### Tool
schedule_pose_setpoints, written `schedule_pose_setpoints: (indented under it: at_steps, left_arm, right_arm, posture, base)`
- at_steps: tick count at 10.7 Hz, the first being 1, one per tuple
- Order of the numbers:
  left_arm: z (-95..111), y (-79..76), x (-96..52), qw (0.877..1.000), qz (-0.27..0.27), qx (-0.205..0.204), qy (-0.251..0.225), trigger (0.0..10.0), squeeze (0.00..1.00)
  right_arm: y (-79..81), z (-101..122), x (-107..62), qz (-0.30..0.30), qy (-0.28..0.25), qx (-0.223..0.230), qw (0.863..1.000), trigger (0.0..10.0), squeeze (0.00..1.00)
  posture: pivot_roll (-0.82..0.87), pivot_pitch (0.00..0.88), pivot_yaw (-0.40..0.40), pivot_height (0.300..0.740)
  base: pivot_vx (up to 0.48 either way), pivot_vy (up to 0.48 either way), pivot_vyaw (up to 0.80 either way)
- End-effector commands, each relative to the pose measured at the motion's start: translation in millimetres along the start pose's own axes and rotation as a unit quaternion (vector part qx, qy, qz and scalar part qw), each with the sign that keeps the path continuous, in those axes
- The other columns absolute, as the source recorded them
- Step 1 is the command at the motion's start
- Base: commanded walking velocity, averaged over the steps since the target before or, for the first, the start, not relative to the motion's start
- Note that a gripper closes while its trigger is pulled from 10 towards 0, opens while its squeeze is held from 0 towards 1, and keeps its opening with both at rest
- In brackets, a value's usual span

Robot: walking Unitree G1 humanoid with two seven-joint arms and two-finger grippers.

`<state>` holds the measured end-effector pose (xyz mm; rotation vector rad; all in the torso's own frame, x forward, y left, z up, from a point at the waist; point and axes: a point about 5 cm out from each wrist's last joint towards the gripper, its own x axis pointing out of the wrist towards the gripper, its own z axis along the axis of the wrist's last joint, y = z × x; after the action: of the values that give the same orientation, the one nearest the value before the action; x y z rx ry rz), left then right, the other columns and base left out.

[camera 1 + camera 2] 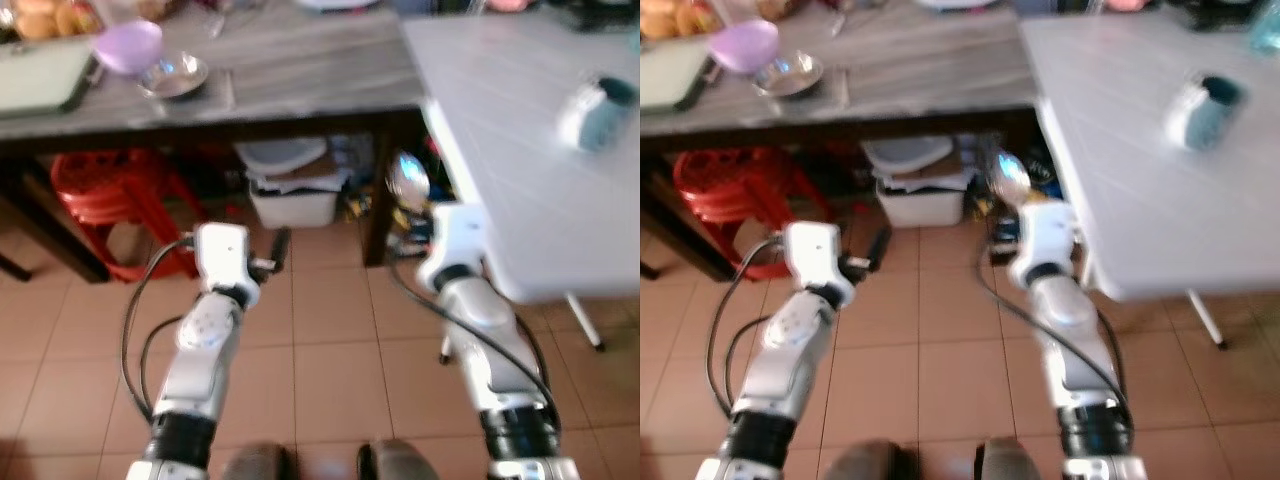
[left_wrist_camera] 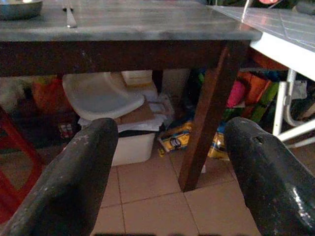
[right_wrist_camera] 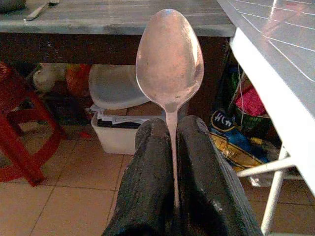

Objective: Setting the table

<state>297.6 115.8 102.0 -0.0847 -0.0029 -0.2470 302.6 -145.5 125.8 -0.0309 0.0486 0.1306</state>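
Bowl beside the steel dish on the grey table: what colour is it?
Light purple. The bowl sits against the steel dish, clearest in the left eye view.

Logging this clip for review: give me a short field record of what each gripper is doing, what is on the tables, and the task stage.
right gripper: shut on spoon, bowl end out, beside the white table
left gripper: open, holding nothing, low before the grey table
on grey table: purple bowl, metal bowl
on white table: mug
stage: spoon not yet placed
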Motion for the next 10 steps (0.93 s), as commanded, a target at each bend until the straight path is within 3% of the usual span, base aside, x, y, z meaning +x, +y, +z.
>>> schedule_pose_setpoints:
  at_steps: [1, 6, 9, 10]
  left_arm:
    - [-1.5, 7.7, -1.0, 1.0, 0.009, 0.009, 0.003, 10.0, 0.0]
    - [-1.0, 6.4, 2.1, 1.0, 0.011, 0.011, 0.003, 10.0, 0.0]
    - [1.3, 13.4, 1.5, 0.999, 0.036, 0.024, -0.002, 10.0, 0.0]
    - [1.0, 14.9, 1.9, 0.999, 0.039, 0.025, 0.0, 10.0, 0.0]
  right_arm:
    - [8.3, 5.1, 2.0, 0.012, -0.015, 0.001, 1.0, 0.0, 0.0]
    - [9.7, 4.7, 1.6, 0.019, -0.021, -0.002, 1.0, 0.0, 0.0]
    - [14.2, 6.9, 0.2, 0.039, -0.034, -0.016, 0.999, 0.0, 0.0]
    - [15.8, 6.9, 0.4, 0.038, -0.033, -0.02, 0.999, 10.0, 0.0]
  posture:
    - [-0.11, 0.128, 0.039, 0.74]
    - [-0.11, 0.124, 0.046, 0.74]
    - [-0.11, 0.117, 0.051, 0.74]
    - [-0.11, 0.116, 0.052, 0.74]
  base:
    - [0.48, 0.0, 0.0]
    - [0.48, 0.0, 0.0]
    - [0.466, 0.0, 0.0]
    - [0.394, 0.274, 0.0]
